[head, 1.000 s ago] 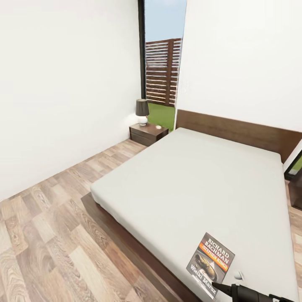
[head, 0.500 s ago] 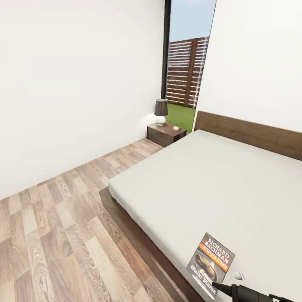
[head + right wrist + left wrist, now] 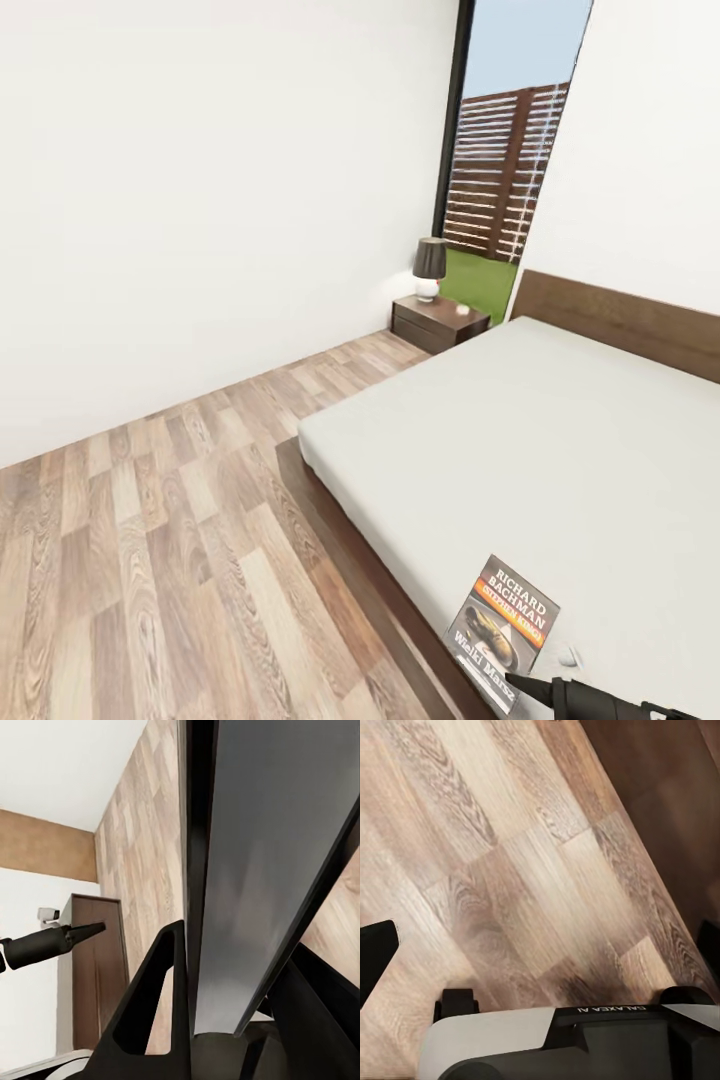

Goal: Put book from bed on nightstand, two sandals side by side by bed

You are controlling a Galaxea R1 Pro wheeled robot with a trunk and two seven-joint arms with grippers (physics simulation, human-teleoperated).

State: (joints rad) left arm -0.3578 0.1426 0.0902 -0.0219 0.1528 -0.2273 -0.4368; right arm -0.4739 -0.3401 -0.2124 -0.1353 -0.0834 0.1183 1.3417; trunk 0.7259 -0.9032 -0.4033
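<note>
The right gripper [image 3: 217, 1020] is pinched on the book [image 3: 503, 625]: in the right wrist view its two dark fingers [image 3: 154, 997] press on either side of a thin grey slab seen edge-on, which is the book. In the head view the book stands tilted above the near corner of the bed [image 3: 560, 440], cover toward the camera, with the white "RICHARD BACHMAN" lettering over an orange band and a car picture; a dark fingertip meets its lower edge, and the black arm runs off toward the bottom right corner of the view. Whether the book's lower edge touches the mattress cannot be told.

The left gripper [image 3: 540, 945] points down at the plank floor [image 3: 510, 855]; one black fingertip shows at one side of the left wrist view and a sliver of the other at the opposite side, well apart, so the fingers are spread with nothing between them. A darker brown strip, likely the bed frame, crosses a corner of that view.

The pale grey mattress sits on a dark wooden frame, with the headboard [image 3: 620, 320] against the white far wall. Just beside the head of the bed, in the room's far corner, stands the nightstand [image 3: 438, 325], carrying a lamp [image 3: 429, 268] with a dark shade and a small white object near its bed-side edge. Behind it a tall dark-framed window [image 3: 505, 170] shows a slatted fence and grass.
</note>
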